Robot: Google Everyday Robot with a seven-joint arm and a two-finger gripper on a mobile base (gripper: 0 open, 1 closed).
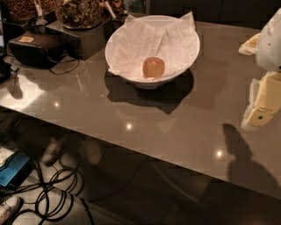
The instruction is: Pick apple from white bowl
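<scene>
The apple [153,67], small, round and pale orange-yellow, lies inside the white bowl [149,82] on crumpled white paper napkins [145,39]. The bowl stands on the glossy grey table [131,114] toward the back centre. My gripper [263,105], white with yellowish parts, hangs at the right edge of the camera view, above the table. It is well to the right of the bowl and apart from it. It holds nothing that I can see. Its shadow falls on the table below it.
Dark glass jars of nuts [79,13] stand on a dark box at the back left. A black case with a cable [35,48] lies in front of them. The table's front edge runs diagonally. Cables [57,189] lie on the floor below.
</scene>
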